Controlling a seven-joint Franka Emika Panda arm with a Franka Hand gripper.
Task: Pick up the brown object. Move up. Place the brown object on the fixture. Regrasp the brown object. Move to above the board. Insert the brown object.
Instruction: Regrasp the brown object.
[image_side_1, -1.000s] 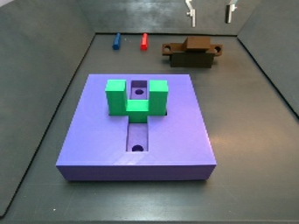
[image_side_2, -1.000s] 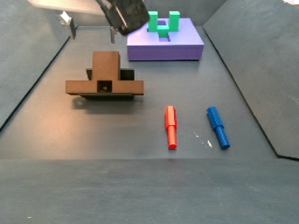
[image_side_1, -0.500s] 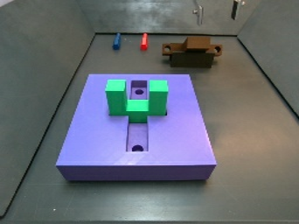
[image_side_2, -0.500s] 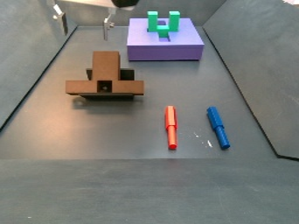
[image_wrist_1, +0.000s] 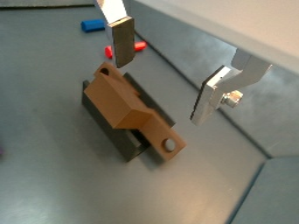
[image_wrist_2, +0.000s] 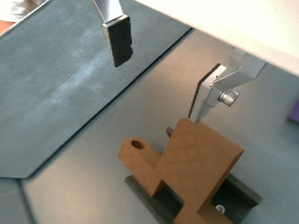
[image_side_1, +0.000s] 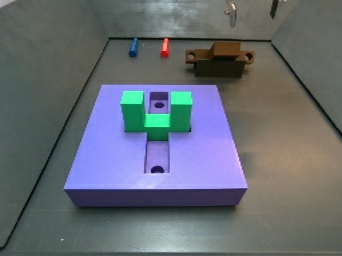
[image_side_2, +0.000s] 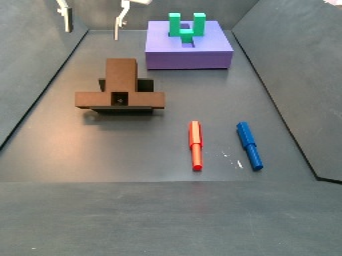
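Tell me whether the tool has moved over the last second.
Yes. In a side view the tool has risen toward the frame's top, away from the brown object resting on the fixture. Its fingers are open and hold nothing.

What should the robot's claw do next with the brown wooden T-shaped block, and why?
Probably keep moving up and away from it. The gripper hangs open and empty above the brown wooden T-shaped block, which sits on the dark trough-topped fixture. In a side view the block is far from the big purple slab board.
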